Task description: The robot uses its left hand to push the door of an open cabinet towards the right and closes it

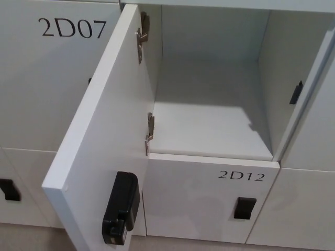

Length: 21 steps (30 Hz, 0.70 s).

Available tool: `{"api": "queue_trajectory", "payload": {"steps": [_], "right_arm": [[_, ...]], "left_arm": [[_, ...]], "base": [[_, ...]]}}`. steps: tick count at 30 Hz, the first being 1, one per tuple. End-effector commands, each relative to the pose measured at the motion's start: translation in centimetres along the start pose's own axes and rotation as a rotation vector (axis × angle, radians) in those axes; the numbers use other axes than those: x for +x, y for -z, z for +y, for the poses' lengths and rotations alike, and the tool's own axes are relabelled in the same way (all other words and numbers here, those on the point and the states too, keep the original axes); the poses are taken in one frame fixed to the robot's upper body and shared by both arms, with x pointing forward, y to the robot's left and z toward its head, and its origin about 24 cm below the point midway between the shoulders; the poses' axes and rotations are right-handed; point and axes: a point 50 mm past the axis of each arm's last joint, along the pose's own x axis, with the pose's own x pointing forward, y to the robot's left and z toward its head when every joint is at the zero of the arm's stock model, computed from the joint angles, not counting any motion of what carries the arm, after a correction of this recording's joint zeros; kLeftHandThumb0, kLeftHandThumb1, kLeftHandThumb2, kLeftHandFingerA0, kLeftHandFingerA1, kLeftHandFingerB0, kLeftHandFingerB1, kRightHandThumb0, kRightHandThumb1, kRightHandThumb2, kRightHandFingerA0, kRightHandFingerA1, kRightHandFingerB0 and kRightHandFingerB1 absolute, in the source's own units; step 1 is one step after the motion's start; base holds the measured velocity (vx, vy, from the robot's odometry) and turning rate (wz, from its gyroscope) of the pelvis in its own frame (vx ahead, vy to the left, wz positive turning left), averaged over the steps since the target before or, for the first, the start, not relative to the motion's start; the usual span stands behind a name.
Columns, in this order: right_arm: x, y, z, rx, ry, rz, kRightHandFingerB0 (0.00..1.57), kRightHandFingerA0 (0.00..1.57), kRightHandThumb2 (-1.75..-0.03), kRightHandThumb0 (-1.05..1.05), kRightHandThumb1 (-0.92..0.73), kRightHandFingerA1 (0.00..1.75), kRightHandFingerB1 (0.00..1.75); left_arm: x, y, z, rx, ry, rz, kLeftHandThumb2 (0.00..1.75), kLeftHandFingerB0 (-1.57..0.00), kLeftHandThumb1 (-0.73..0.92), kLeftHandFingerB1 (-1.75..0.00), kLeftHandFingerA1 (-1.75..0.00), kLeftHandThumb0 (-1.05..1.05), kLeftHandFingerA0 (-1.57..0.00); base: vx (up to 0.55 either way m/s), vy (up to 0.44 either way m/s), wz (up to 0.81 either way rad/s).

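Head view, looking down at a bank of white lockers. Neither robot hand shows in the frame, left or right, so their state cannot be read and no position can be given relative to a hand; places below are given relative to the cabinet instead. The cabinet door (pixel 99 141) stands wide open, swung out toward the camera, its free edge lowest in the picture and its hinged edge running up along the left side of the opening. Two metal hinges tie it to the cabinet wall: upper hinge (pixel 141 37) near the top of the opening, lower hinge (pixel 149 133) just above the compartment floor. A black lock housing (pixel 121 207) sits on the inner face of the door, near its free edge. The open compartment (pixel 209 125) is white inside, with light falling across its floor. A small black latch piece (pixel 296 92) is fixed on the right inner wall. Left of the open door, a closed door carries the label 2D07 (pixel 73 27). Directly below the compartment, a closed door is labelled 2D12 (pixel 241 175) and has a black recessed handle (pixel 244 207). Another black handle (pixel 9 190) shows at far lower left, partly cut by the frame edge.
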Motion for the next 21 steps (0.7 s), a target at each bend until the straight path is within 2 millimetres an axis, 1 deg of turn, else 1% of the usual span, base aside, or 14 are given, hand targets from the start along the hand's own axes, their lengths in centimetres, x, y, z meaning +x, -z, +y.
{"api": "queue_trajectory", "payload": {"steps": [1,2,3,8,9,10,11,12,13,15,17,19,20,21], "right_arm": [[-0.1,-0.1,-1.0,-0.023,0.005,-0.014,0.17,0.34,-1.03,-0.5,-0.68,0.53,0.44],[0.0,-0.2,-1.0,-0.023,0.006,-0.016,0.17,0.34,-1.03,-0.5,-0.68,0.53,0.44],[0.0,-0.3,-1.1,-0.022,0.006,-0.016,0.29,0.39,-0.66,-0.54,-0.85,0.35,0.31],[0.0,-0.3,-1.1,-0.02,0.007,-0.014,0.29,0.39,-0.66,-0.54,-0.85,0.35,0.31],[0.0,-0.4,-1.2,-0.024,0.009,-0.013,0.2,0.37,-1.03,-0.49,-0.68,0.55,0.46],[0.0,-0.5,-1.2,-0.028,0.01,-0.012,0.2,0.37,-1.03,-0.49,-0.68,0.55,0.46],[0.0,-0.4,-1.2,-0.022,0.007,-0.011,0.32,0.41,-0.67,-0.53,-0.83,0.36,0.32],[0.0,-0.2,-1.1,-0.011,0.002,-0.012,0.32,0.41,-0.67,-0.53,-0.83,0.36,0.32],[0.0,-0.2,-1.0,-0.008,0.001,-0.012,0.32,0.41,-0.67,-0.53,-0.83,0.36,0.32],[0.0,-0.2,-1.0,-0.008,0.001,-0.012,0.32,0.41,-0.67,-0.53,-0.83,0.36,0.32],[0.0,-0.1,-1.1,-0.011,0.002,-0.01,0.34,0.44,-0.65,-0.52,-0.81,0.37,0.33],[0.0,-0.1,-1.1,-0.011,0.002,-0.01,0.34,0.44,-0.65,-0.52,-0.81,0.37,0.33],[0.0,-0.4,-1.3,-0.023,0.008,-0.015,0.36,0.44,-0.66,-0.5,-0.81,0.37,0.34],[0.0,-0.5,-1.4,-0.026,0.009,-0.017,0.36,0.44,-0.66,-0.5,-0.81,0.37,0.34]], "left_arm": [[0.0,-0.5,1.0,-0.029,-0.044,-0.069,0.67,-0.3,0.9,-0.32,-0.38,-0.66,-0.4],[0.0,-0.7,1.0,-0.032,-0.049,-0.073,0.67,-0.3,0.9,-0.32,-0.38,-0.66,-0.4],[0.1,-1.2,1.1,-0.028,-0.077,-0.111,0.67,-0.33,0.89,-0.32,-0.38,-0.61,-0.42],[0.1,-1.9,1.0,-0.018,-0.113,-0.167,0.67,-0.33,0.89,-0.32,-0.38,-0.61,-0.42],[0.3,-4.0,0.9,0.033,-0.129,-0.264,0.68,-0.26,0.91,-0.3,-0.36,-0.7,-0.34],[0.4,-5.6,0.9,0.068,-0.141,-0.337,0.68,-0.26,0.91,-0.3,-0.36,-0.7,-0.34],[0.4,-9.6,0.5,0.132,-0.143,-0.503,0.67,-0.25,0.9,-0.3,-0.33,-0.65,-0.27],[0.1,-12.5,0.2,0.17,-0.133,-0.616,0.67,-0.25,0.9,-0.3,-0.33,-0.65,-0.27],[0.0,-13.1,0.1,0.179,-0.131,-0.639,0.67,-0.25,0.9,-0.3,-0.33,-0.65,-0.27],[0.0,-13.1,0.1,0.181,-0.133,-0.639,0.67,-0.25,0.9,-0.3,-0.33,-0.65,-0.27],[-1.3,-19.8,-1.0,0.251,-0.099,-0.833,0.66,-0.23,0.89,-0.3,-0.34,-0.58,-0.25],[-1.6,-20.5,-1.1,0.261,-0.097,-0.853,0.66,-0.23,0.89,-0.3,-0.34,-0.58,-0.25],[-2.9,-24.4,-2.5,0.381,-0.064,-0.954,0.67,-0.21,0.92,-0.3,-0.35,-0.63,-0.27],[-3.4,-25.5,-2.9,0.416,-0.058,-0.982,0.67,-0.21,0.92,-0.3,-0.35,-0.63,-0.27]], "base": [[0.0,0.0,0.0],[0.0,0.0,0.0],[0.0,0.0,0.0],[0.0,0.0,0.0],[0.0,0.0,0.0],[0.0,0.0,0.0],[0.0,0.0,0.0],[0.0,0.0,0.0],[0.0,0.0,0.0],[0.0,0.0,0.0],[0.0,0.0,0.0],[0.0,0.0,0.0],[0.0,0.0,0.0],[0.0,0.0,0.0]]}}
